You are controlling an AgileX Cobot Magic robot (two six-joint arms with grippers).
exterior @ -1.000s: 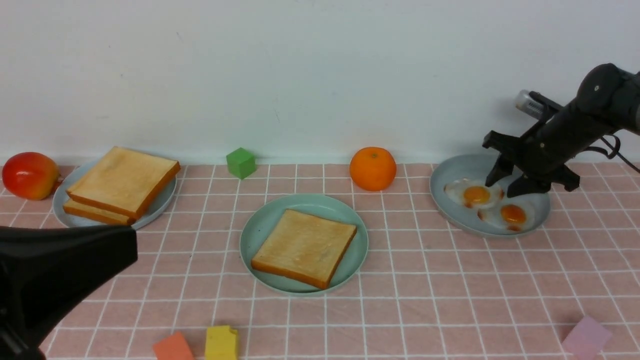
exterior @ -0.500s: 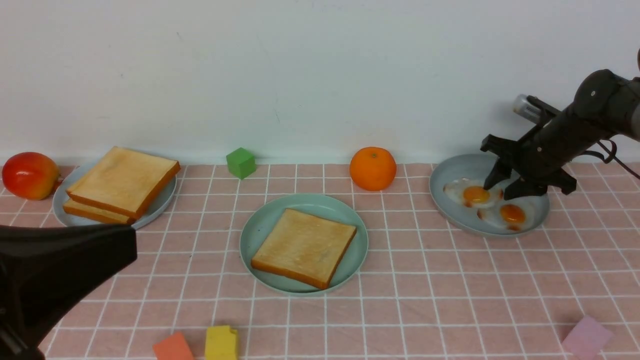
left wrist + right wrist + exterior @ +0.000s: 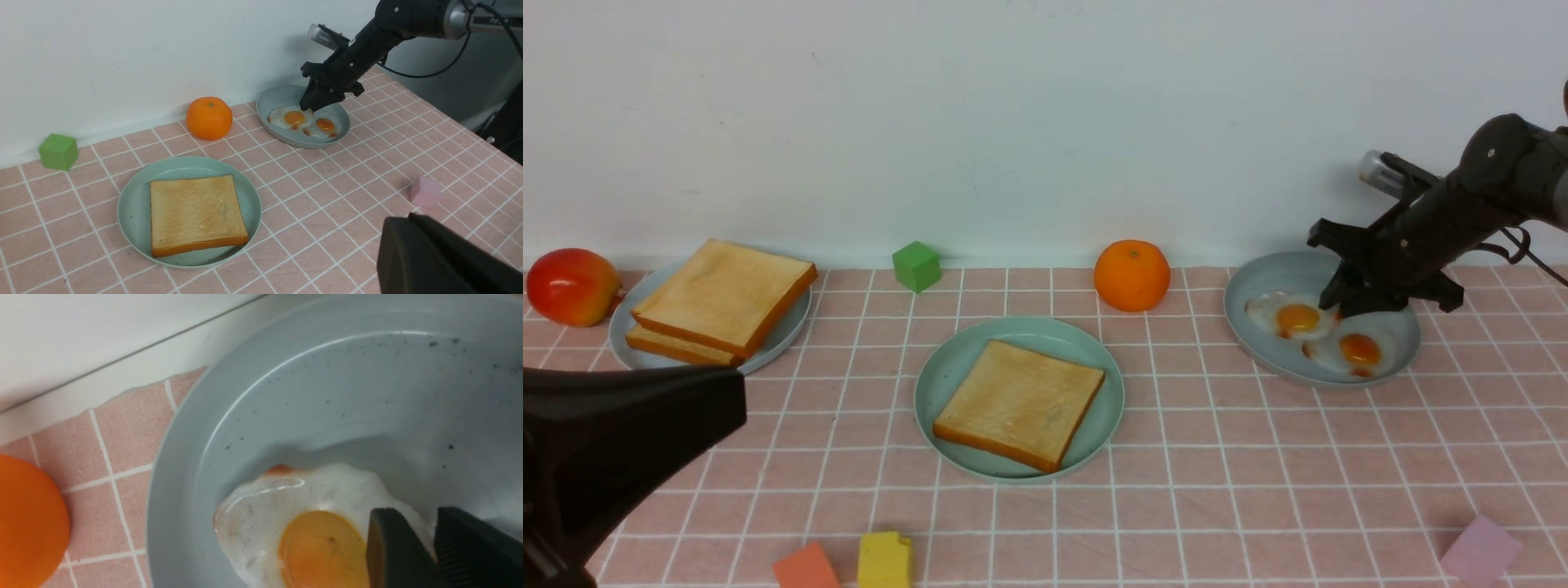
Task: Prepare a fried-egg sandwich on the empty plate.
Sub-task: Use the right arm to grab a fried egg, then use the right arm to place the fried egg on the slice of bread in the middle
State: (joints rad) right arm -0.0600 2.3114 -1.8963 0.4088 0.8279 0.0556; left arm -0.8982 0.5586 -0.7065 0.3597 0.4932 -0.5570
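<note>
The mint-green plate (image 3: 947,384) in the middle holds one toast slice (image 3: 1018,404). Two more toast slices (image 3: 723,294) are stacked on the grey-blue plate (image 3: 788,336) at far left. On the grey-blue plate (image 3: 1258,278) at far right lie two fried eggs, one (image 3: 1294,317) beside the other (image 3: 1356,349). My right gripper (image 3: 1352,306) reaches down into that plate. In the right wrist view its fingers (image 3: 392,539) pinch the white rim of the fried egg (image 3: 318,506), with a thin sliver of white between them. My left gripper (image 3: 402,222) hangs shut and empty at near left.
An orange (image 3: 1131,275) sits between the two right-hand plates by the wall. A red fruit (image 3: 570,286) lies at far left. There is a green cube (image 3: 916,265) at the back. Orange (image 3: 805,567), yellow (image 3: 885,560) and pink (image 3: 1480,549) blocks line the front edge.
My right gripper's jaws went from wide apart over the eggs to nearly together on the rim of the egg nearer the orange. The left arm has not moved.
</note>
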